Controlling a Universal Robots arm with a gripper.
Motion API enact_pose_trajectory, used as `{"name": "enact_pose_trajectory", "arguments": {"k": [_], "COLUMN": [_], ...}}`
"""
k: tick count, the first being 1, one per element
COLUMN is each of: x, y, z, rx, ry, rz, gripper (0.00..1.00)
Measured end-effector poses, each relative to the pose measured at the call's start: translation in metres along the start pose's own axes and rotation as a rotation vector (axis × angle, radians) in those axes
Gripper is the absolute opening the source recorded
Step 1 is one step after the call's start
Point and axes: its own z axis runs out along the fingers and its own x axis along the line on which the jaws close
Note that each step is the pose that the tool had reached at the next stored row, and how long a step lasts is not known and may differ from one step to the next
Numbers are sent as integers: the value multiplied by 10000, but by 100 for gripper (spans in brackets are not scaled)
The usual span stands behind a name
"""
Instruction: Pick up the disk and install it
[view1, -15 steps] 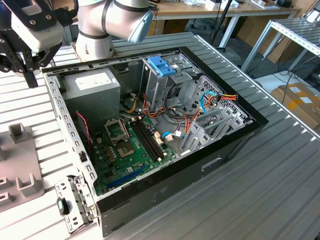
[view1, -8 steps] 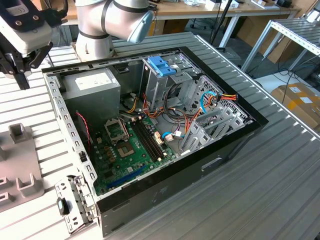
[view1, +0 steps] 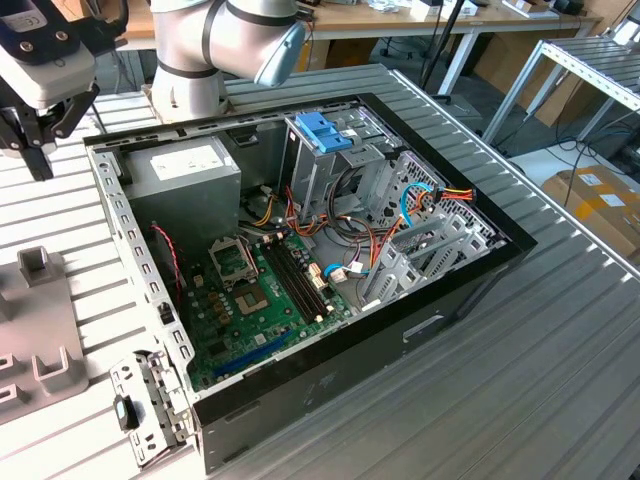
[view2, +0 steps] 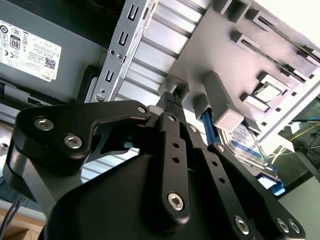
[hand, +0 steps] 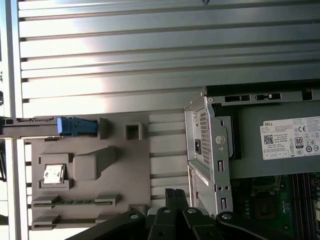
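The disk (hand: 30, 126) stands on its edge in a slot of the grey fixture plate (hand: 125, 170), seen as a thin dark strip with a blue end tab (hand: 76, 125). In the second wrist view the disk (view2: 246, 144) shows its labelled face and blue carrier behind a grey block. My gripper (hand: 175, 193) hangs over the plate's edge nearest the computer case, apart from the disk, fingertips together and nothing between them. It is also in the second wrist view, gripper (view2: 172, 98), and at the exterior view's upper left, gripper (view1: 38, 150).
The open computer case (view1: 470, 270) lies on the slatted metal table (view1: 560, 380), with the power supply (view1: 185, 170), motherboard (view1: 260, 290) and a grey drive cage carrying a light-blue bracket (view1: 325, 130). The arm's base (view1: 190, 60) stands behind the case.
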Motion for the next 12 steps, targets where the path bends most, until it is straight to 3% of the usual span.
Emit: {"name": "enact_pose_trajectory", "arguments": {"k": [12], "x": [58], "y": [-4], "z": [-2], "rx": [0], "ry": [-1], "rz": [0], "gripper": [11]}}
